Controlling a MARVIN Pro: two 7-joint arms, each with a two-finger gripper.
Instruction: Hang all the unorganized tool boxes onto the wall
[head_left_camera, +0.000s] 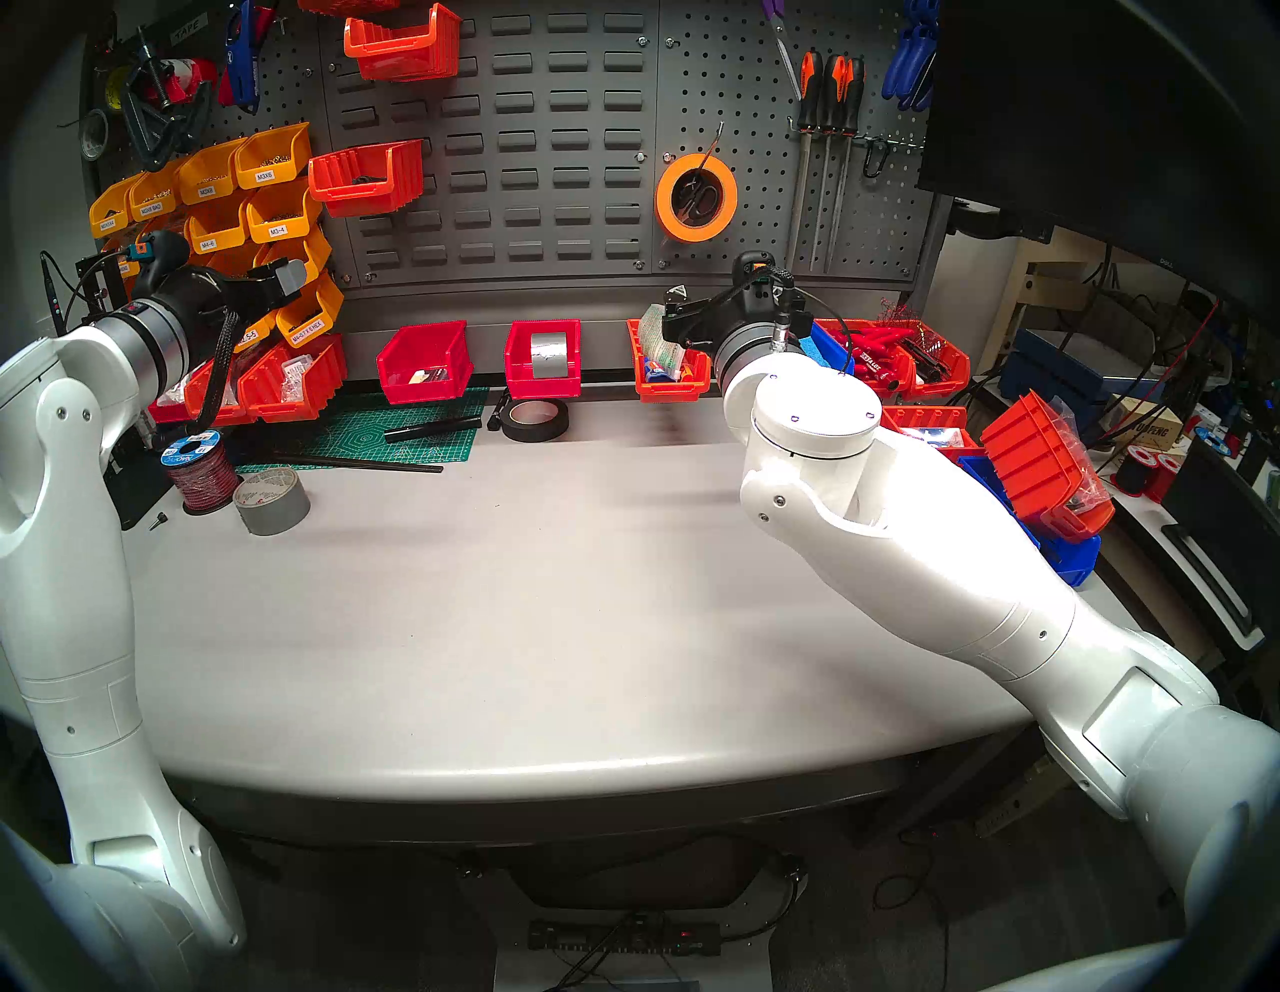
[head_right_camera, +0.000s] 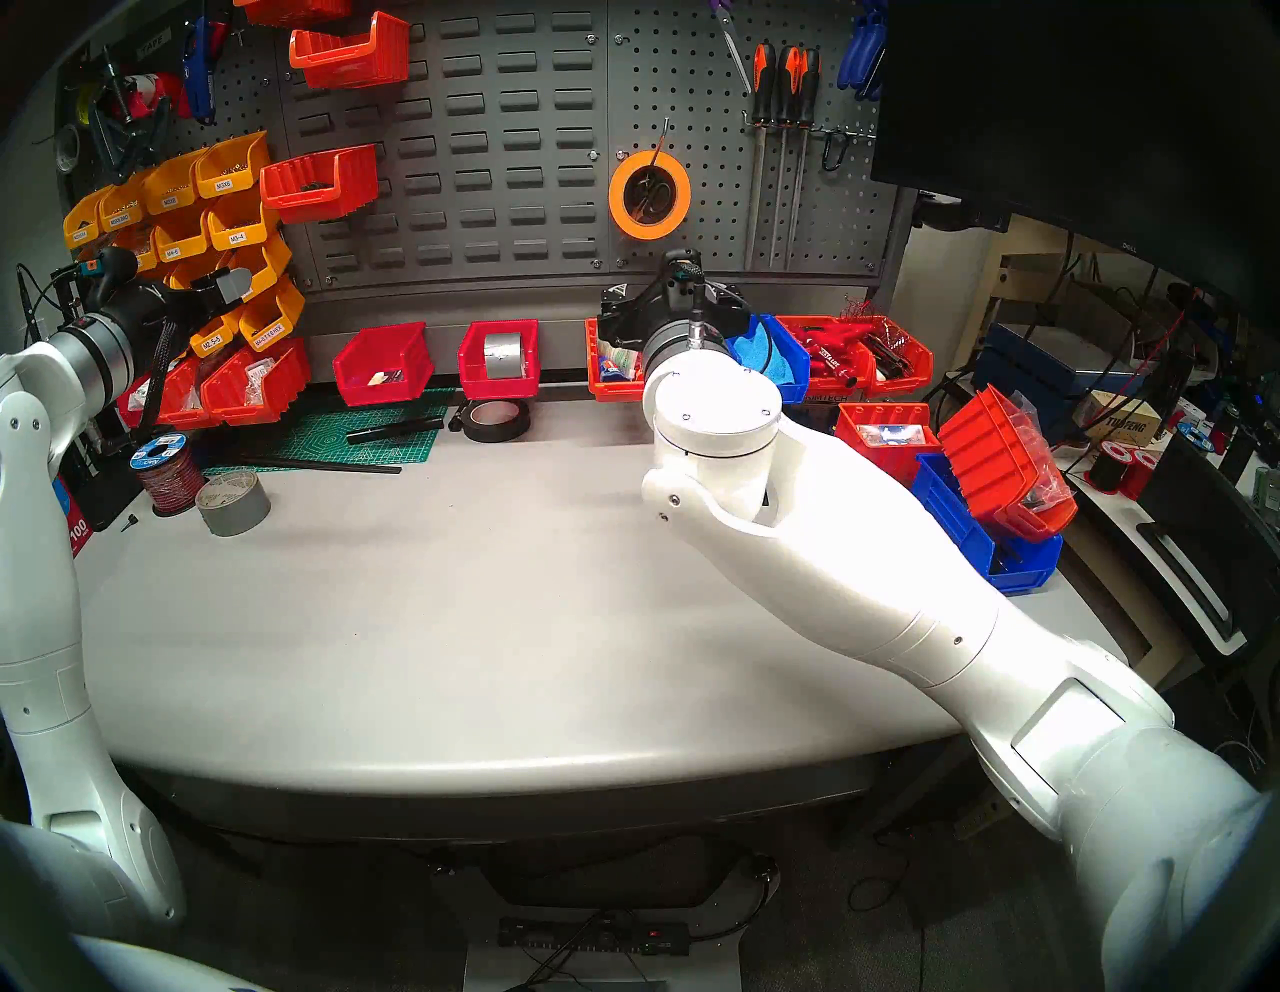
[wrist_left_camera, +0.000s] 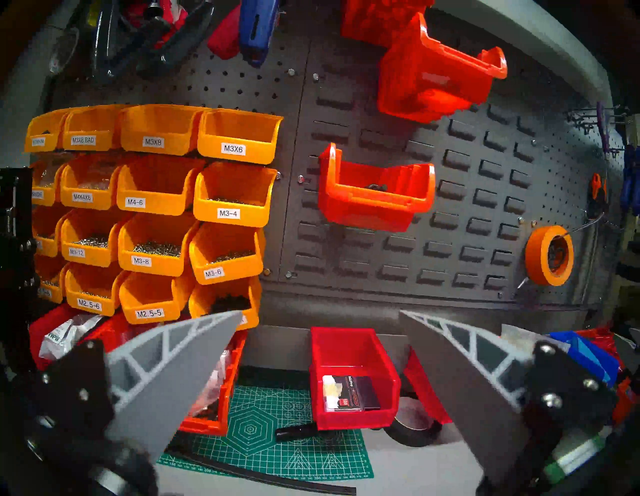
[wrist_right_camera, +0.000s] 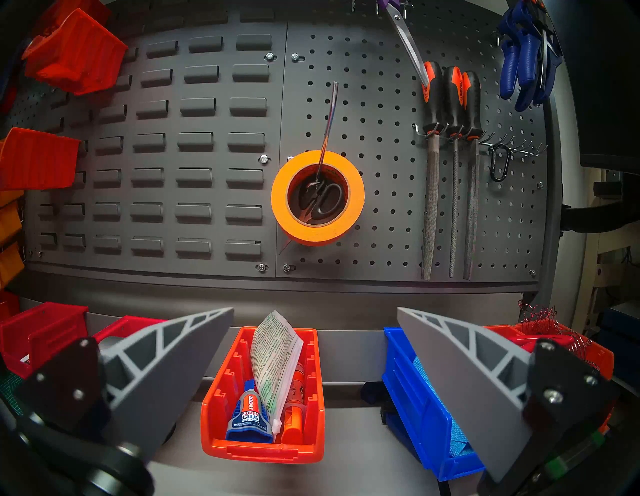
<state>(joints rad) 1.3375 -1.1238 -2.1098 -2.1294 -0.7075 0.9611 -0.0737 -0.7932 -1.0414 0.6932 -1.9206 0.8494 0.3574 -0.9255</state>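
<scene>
The long orange ribbed tool box (head_left_camera: 666, 389) (wrist_right_camera: 263, 450) stands on the table at the foot of the wall (head_left_camera: 540, 159) (wrist_right_camera: 173, 156), holding a white-green packet and glue tubes. My right gripper (head_left_camera: 675, 308) (wrist_right_camera: 314, 309) hovers just in front of and above it, open and empty. The plain red tool box (head_left_camera: 415, 364) (wrist_left_camera: 346, 346), with small black-white cards inside, sits further left against the wall's grey rail. My left gripper (head_left_camera: 287, 277) (wrist_left_camera: 320, 313) is raised to the left of it, in front of the yellow bins, open and empty.
Three orange bins (head_left_camera: 367, 176) hang on the louvre slots. A red bin with a silver tape roll (head_left_camera: 544, 357) stands between the tool boxes. Yellow labelled bins (head_left_camera: 228, 201) fill the left, an orange tape roll (head_left_camera: 695, 197) and files (head_left_camera: 824, 173) the right. A blue bin (wrist_right_camera: 426, 398) is beside the orange box.
</scene>
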